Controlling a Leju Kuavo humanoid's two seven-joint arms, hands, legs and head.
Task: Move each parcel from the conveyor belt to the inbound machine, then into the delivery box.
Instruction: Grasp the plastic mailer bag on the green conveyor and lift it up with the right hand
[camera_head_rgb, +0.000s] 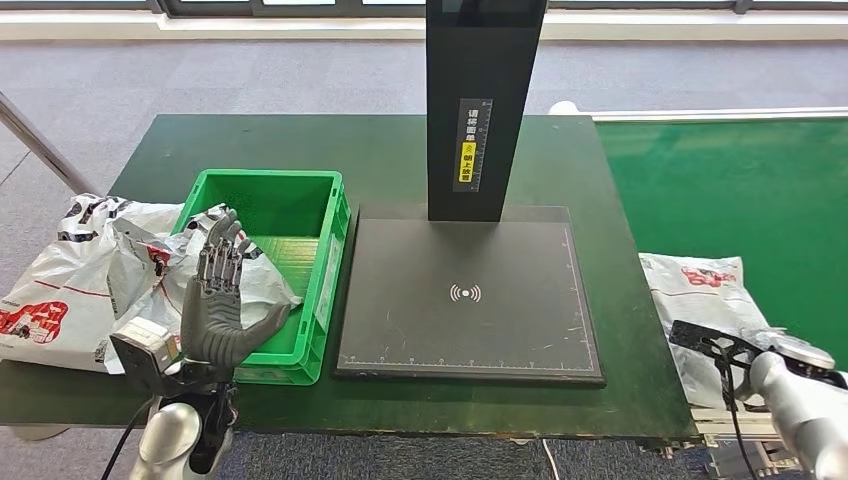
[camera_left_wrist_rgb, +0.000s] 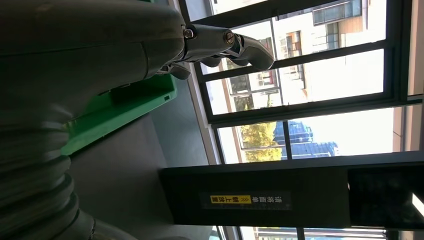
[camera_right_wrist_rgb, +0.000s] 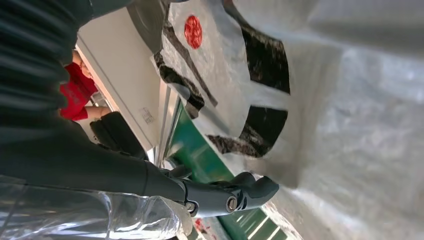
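Spanning most of the head view, a dark green counter (camera_head_rgb: 390, 150) is seen to carry the equipment, with the green conveyor belt (camera_head_rgb: 740, 180) adjoining it on the robot's right. The inbound machine (camera_head_rgb: 470, 300) is set at the centre of the counter; its flat dark plate is bare and a black upright column (camera_head_rgb: 485, 100) rises from its far edge. A green delivery box (camera_head_rgb: 262, 205) stands just beside the plate on the left, with one white parcel lying partly inside it and further white bags (camera_head_rgb: 70, 270) heaped against its outer side.

The next parcel (camera_head_rgb: 705, 310), a white bag with red print, is recorded at the near end of the belt, close to the counter's right edge. The right hand (camera_right_wrist_rgb: 220, 195) is seen in its wrist view pressed close against this bag; its fingers are open and have not closed on the bag. The left hand (camera_head_rgb: 215, 300) is held upright over the near part of the box, fingers spread and nothing in it.

The step in hand is judged to be the pick-up from the belt. A firm grasp on a gathered fold of the slack bag is advised before lifting, and the parcel should be carried clear of the counter edge and laid flat on the plate.
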